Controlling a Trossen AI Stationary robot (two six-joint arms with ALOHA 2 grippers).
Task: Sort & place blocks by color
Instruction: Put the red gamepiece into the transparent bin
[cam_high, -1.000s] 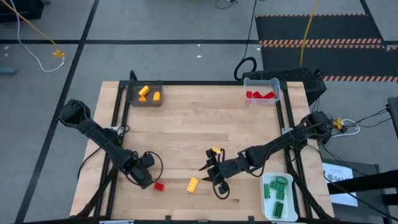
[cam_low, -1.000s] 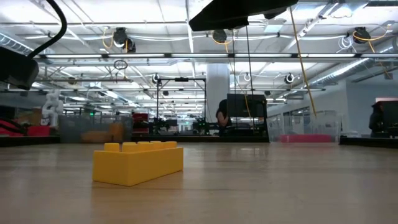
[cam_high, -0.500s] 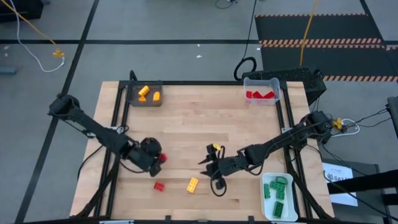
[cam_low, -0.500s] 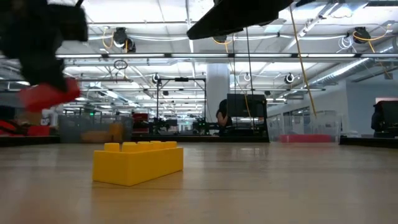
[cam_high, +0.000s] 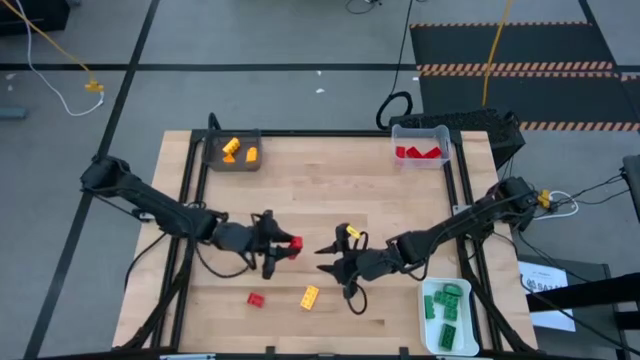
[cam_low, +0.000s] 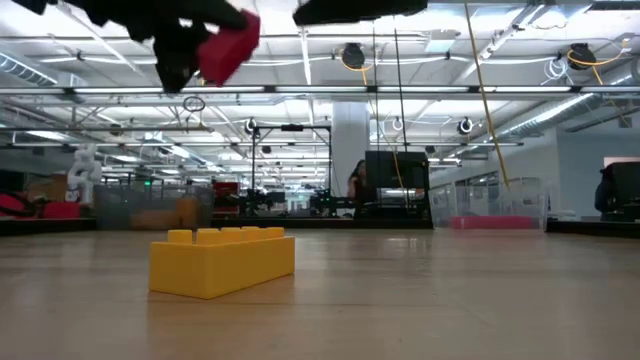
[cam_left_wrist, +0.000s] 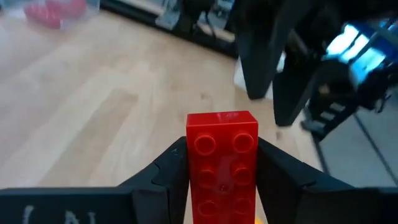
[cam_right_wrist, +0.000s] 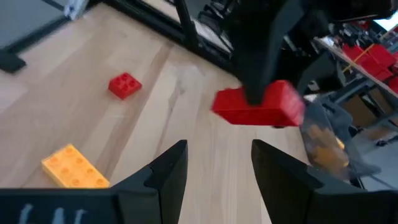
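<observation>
Blocks are what is being sorted, and one of them has just been carried up off the wood: a red block (cam_left_wrist: 221, 158) is now pinched between the fingers of the left gripper (cam_high: 281, 246), held well above the table (cam_high: 300, 190), where a second ago that gripper was low over the near left part of the board. It has since been swung toward the middle, and it is now seen close to the right gripper (cam_high: 330, 256), which is held just beside it with its jaws spread and nothing between them. Below and behind the left gripper, a smaller red block (cam_high: 256, 298) and a yellow block (cam_high: 310, 296) are left lying on the wood, near each other but apart.

Far ahead of the left gripper, the dark tray (cam_high: 232, 152) with orange blocks is seen; far off to the other side is the clear tray (cam_high: 421, 146) holding red ones. Beside the right arm, green blocks are gathered in the white tray (cam_high: 448, 316). The carried block is judged to be bound for the clear tray, possibly by a handover. Two loose blocks would then remain.
</observation>
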